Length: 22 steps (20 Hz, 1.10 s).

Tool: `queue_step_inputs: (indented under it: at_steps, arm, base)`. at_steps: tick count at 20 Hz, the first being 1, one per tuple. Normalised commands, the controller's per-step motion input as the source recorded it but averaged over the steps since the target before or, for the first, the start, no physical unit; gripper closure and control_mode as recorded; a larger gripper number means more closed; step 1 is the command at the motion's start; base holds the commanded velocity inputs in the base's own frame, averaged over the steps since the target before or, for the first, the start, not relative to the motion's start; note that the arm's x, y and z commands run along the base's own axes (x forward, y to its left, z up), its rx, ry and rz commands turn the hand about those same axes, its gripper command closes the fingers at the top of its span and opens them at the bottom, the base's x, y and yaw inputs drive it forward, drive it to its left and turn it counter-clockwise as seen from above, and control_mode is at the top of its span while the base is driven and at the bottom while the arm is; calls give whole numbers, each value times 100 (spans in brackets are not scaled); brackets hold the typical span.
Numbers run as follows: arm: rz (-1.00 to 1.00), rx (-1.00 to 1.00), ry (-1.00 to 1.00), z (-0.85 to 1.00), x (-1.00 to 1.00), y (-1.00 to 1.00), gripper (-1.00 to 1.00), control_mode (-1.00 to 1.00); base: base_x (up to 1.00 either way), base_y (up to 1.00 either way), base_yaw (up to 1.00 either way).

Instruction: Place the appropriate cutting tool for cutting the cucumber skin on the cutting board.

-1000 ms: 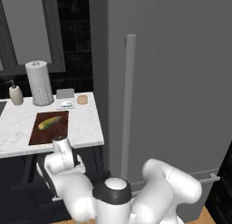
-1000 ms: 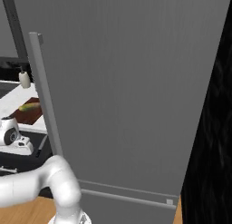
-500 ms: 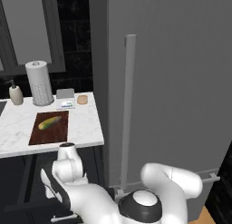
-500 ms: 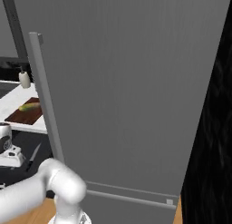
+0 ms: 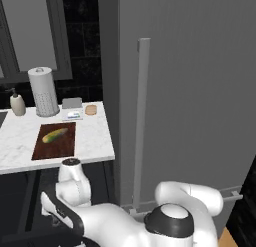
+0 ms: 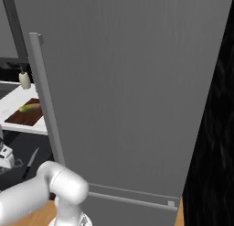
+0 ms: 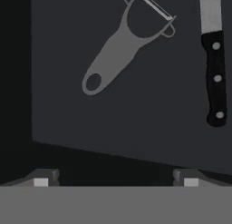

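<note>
Lying on cutting board, cucumber, peeler beside knife, jaws spread wide, empty

Cucumber on cutting board; knife lower, beside arm.

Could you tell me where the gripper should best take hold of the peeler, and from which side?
Probably the peeler by its flat handle, mid-length between the hanging hole and the forked head, from straight above, fingers spanning its width. It lies flat, apart from the knife, leaving room.
</note>
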Motion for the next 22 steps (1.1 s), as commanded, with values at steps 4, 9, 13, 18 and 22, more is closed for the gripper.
queue_step_inputs:
  at_steps: [4,9,13,18,22]
  arm:
    - [-21,-11,0,-8,53,41,-100,-100]
    - [-23,-12,22,-2,47,16,-100,-100]
    - [-22,-5,24,-18,16,0,-100,-100]
    - [-23,-7,19,-33,25,5,-100,-100]
    - [-21,-12,14,-45,19,6,-100,-100]
  base:
    - [0,0,0]
    - [0,0,0]
    - [0,0,0]
    - [0,0,0]
    - [0,0,0]
